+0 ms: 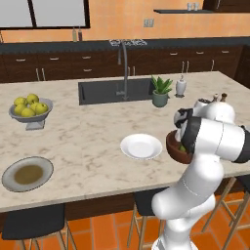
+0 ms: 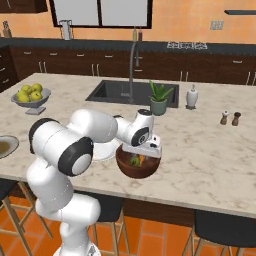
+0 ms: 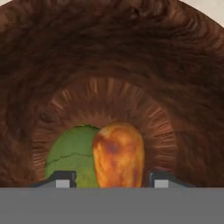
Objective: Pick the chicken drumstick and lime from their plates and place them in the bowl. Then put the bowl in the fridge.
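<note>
The reddish-brown bowl (image 2: 125,169) (image 1: 175,152) (image 3: 109,65) sits near the front edge of the island counter. In the hand view the orange-brown chicken drumstick (image 3: 118,153) lies on its bottom, touching the green lime (image 3: 70,153) on its left. My gripper (image 3: 111,180) (image 2: 142,150) points down into the bowl. Its fingertips (image 3: 63,179) stand open on either side of the drumstick and lime, gripping nothing. The white plate (image 1: 141,146) (image 2: 102,151) lies bare just left of the bowl. The grey plate (image 1: 28,173) with a brownish centre lies at the counter's front left. The fridge is out of view.
A grey footed fruit bowl (image 1: 30,110) (image 2: 31,97) of yellow-green apples stands at the far left. Behind the bowl are the sink (image 1: 114,90), a potted plant (image 1: 161,91) and a soap dispenser (image 1: 181,87). Salt and pepper shakers (image 2: 230,118) stand to the right. Stools (image 1: 29,222) line the counter front.
</note>
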Controlling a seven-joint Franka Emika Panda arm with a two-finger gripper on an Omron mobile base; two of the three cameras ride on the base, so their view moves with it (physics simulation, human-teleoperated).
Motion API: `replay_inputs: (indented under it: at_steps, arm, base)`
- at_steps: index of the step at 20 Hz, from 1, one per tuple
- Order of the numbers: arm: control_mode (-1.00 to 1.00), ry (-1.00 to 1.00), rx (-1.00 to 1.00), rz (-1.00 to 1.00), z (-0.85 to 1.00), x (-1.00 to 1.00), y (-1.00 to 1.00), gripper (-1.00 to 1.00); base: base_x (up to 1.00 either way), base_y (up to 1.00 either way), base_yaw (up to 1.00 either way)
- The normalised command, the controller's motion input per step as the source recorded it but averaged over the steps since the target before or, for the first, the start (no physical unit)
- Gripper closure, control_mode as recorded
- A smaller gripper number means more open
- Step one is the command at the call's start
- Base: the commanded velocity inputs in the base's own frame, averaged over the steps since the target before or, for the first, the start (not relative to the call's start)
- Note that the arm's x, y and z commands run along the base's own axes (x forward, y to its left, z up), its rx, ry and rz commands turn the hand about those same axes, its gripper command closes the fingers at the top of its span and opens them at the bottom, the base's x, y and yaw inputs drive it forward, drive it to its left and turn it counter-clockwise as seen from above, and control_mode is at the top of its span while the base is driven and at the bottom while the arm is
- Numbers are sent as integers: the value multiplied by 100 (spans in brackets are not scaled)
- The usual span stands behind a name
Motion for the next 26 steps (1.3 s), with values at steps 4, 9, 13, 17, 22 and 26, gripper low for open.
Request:
replay_inputs:
  at_steps: [4,9,13,17,22,26]
  arm:
    - [-100,-16,0,0,28,-21,0,-100]
    - [-100,-15,2,-9,68,-76,-5,-100]
    - [-100,7,7,-48,57,-59,-22,-100]
    - [-100,20,28,-55,17,-56,-14,-100]
    - [-100,15,24,-35,-31,-3,-2,-100]
    - [-100,5,1,-8,-40,47,0,-100]
  base:
    - [0,0,0]
    - [0,0,0]
    - [0,0,0]
    - [0,0,0]
    - [0,0,0]
    - [0,0,0]
